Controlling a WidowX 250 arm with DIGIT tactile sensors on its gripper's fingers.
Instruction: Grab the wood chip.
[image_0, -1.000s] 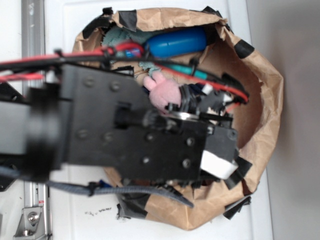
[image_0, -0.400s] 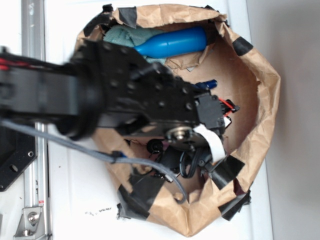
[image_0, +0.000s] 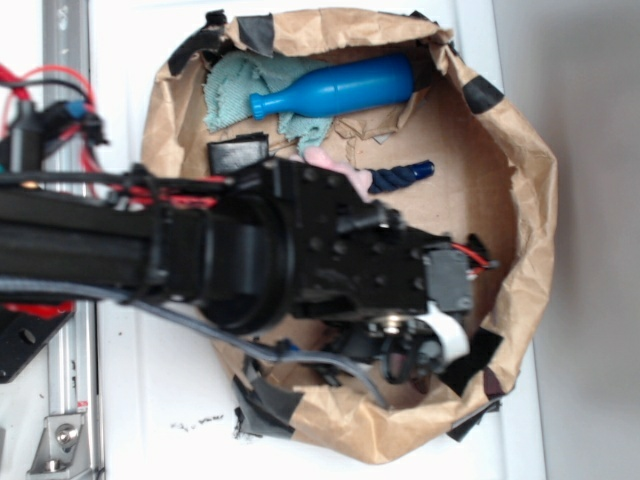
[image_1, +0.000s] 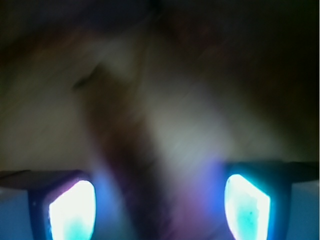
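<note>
Exterior view bright, slightly soft; wrist view dim, badly blurred.

A brown paper lining (image_0: 520, 170) forms a round basin on a white table (image_0: 150, 420), and black tape pieces (image_0: 487, 96) hold its rim. Inside, near the top, 1 blue bottle (image_0: 340, 88) lies on its side, touching a teal cloth (image_0: 240, 80). Below the bottle lies 1 dark navy twisted rope (image_0: 402, 176), just beside a pink soft thing (image_0: 330, 163) that is partly hidden. A metal rail (image_0: 62, 60) runs along the left edge.
</note>
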